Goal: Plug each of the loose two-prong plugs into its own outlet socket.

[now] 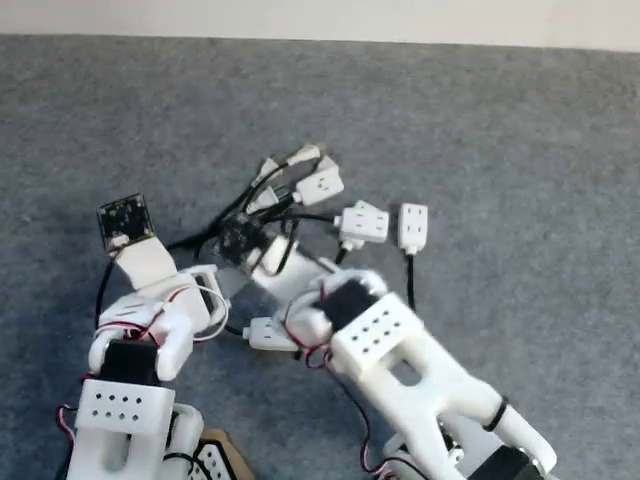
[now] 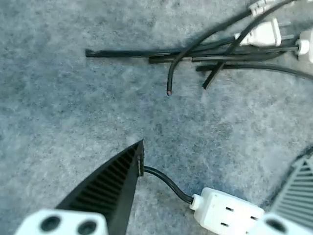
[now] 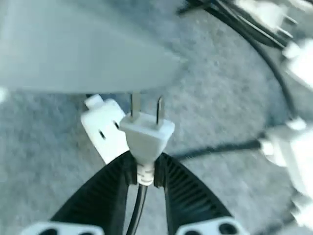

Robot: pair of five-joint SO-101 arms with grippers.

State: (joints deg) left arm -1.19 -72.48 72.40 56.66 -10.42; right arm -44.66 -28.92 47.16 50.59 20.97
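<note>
1. The right gripper (image 3: 145, 162) is clenched on a white two-prong plug (image 3: 146, 132). It pinches the neck just behind the body, and the prongs point away from the wrist.
2. Just past the prongs and a little off their line lies a white outlet socket (image 3: 103, 128), slot face showing. Plug and socket are not mated.
3. The left gripper (image 2: 225, 155) is spread wide with nothing in it. The same socket rests on the grey mat (image 1: 520, 150) between its jaws; contact cannot be told.
4. High view: this socket sits at 6 o'clock from the tangle of black cords (image 1: 225, 215).
5. Handling, as a judgement: the plug is light, hard, smooth plastic. The prongs are thin and may bend if pushed off-axis. The neck grip suits, though the plug may pivot there. The cord is limp and will drag. The socket is light enough to skid on the mat, so brace it by its long sides, clear of the slots.
6. Count: five sockets, the near one plus four at 12 to 2 o'clock (image 1: 362, 222).
7. Loose plugs (image 1: 300, 155): four at about 12 o'clock, plus the held one. The tangle may hide more.
</note>
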